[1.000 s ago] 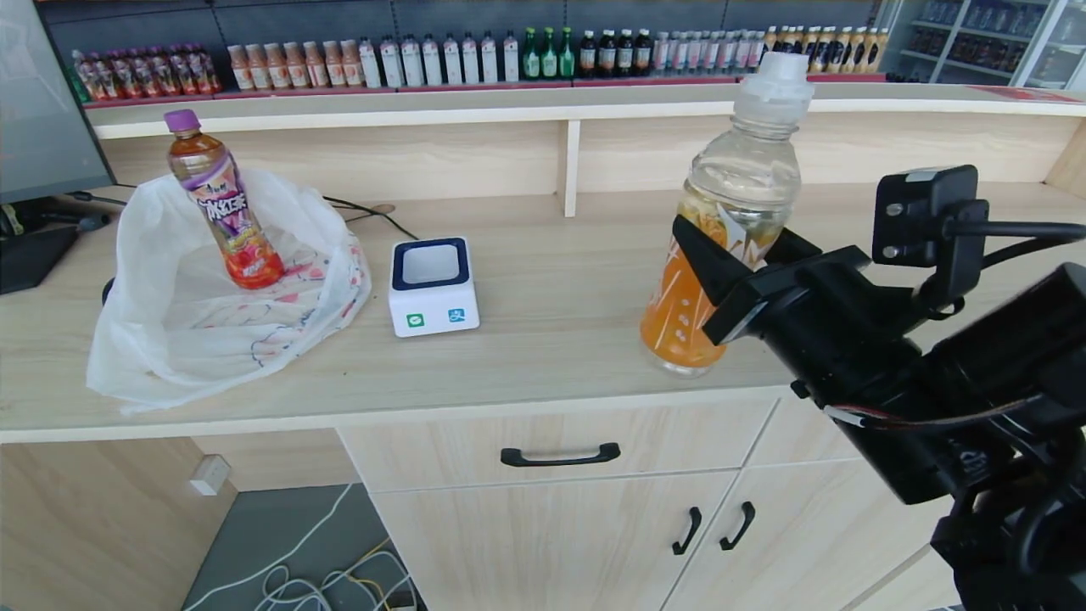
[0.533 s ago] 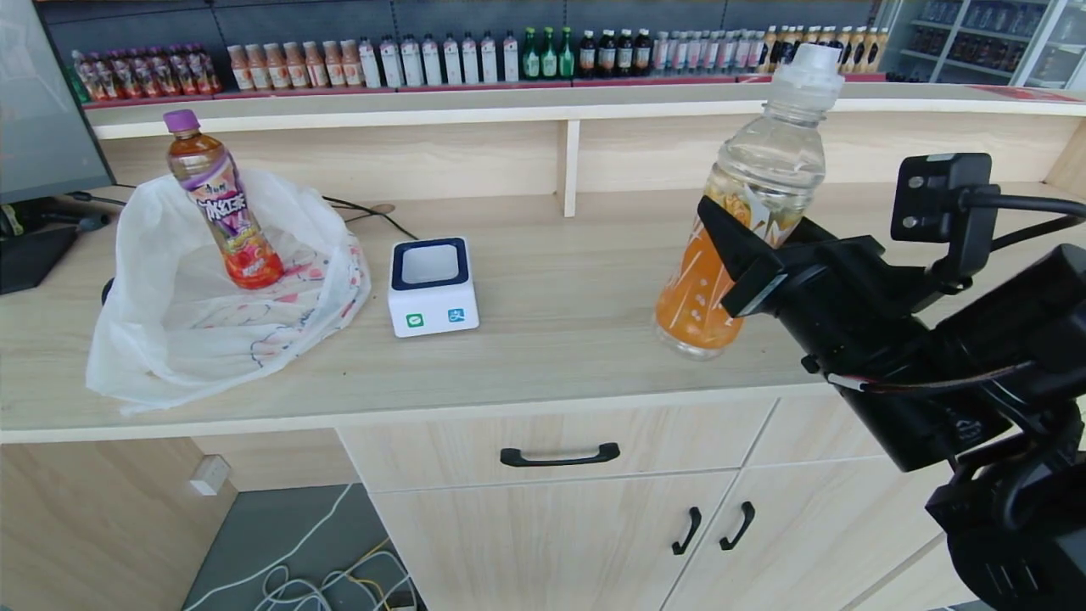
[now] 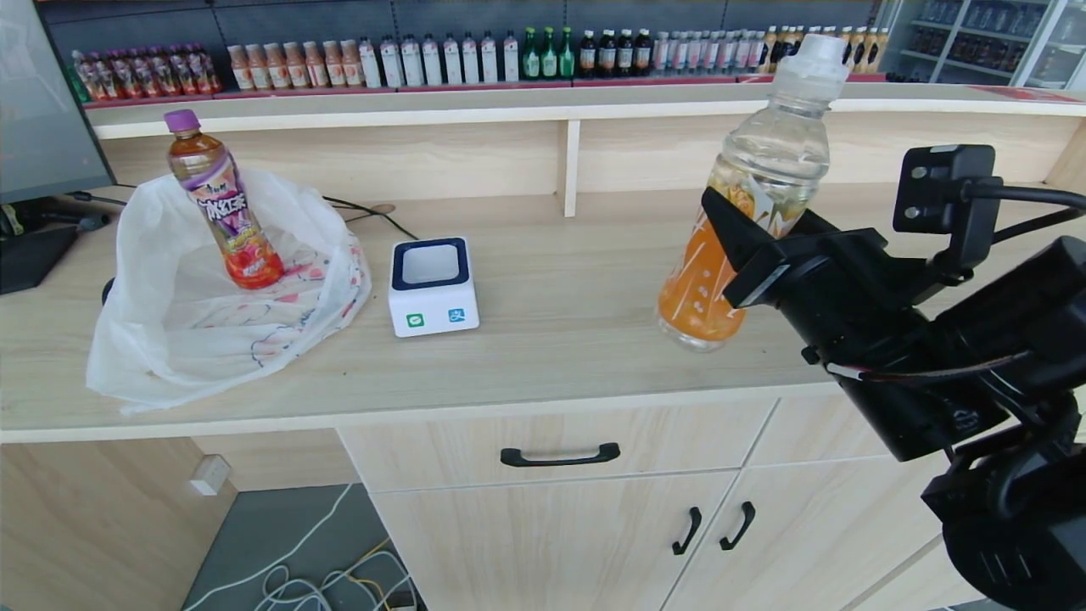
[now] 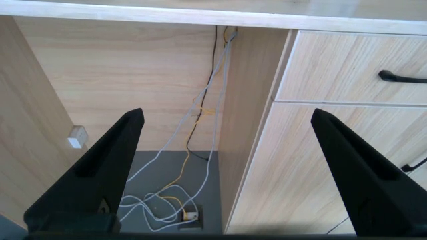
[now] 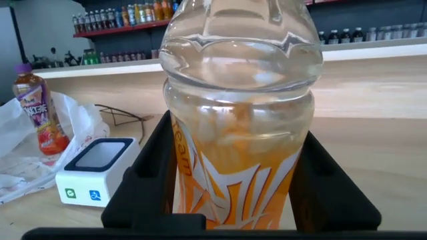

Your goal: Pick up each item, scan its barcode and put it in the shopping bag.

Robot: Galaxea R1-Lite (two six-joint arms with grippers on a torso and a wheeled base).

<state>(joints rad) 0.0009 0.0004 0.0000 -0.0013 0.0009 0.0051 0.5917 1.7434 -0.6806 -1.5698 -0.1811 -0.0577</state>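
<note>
My right gripper [image 3: 755, 246] is shut on an orange drink bottle [image 3: 747, 195] with a white cap, held tilted above the right part of the wooden counter [image 3: 551, 339]. The same orange drink bottle [image 5: 237, 127] sits between the two black fingers [image 5: 143, 180] in the right wrist view. A white barcode scanner [image 3: 431, 286] with a dark-rimmed window stands mid-counter, well left of the bottle. The white shopping bag [image 3: 221, 297] lies at the counter's left, with a purple-capped tea bottle [image 3: 222, 202] standing in it. My left gripper [image 4: 227, 173] hangs open in front of the counter, facing the cabinet front.
A raised back shelf [image 3: 560, 106] with a divider runs behind the counter. A dark monitor [image 3: 42, 110] and cables sit at the far left. Drawers with black handles [image 3: 560, 456] are under the counter. Loose cables [image 4: 173, 200] lie on the floor.
The right gripper has carried the orange drink bottle slightly right and tilted its top to the right. Bag, tea bottle and scanner have stayed put.
</note>
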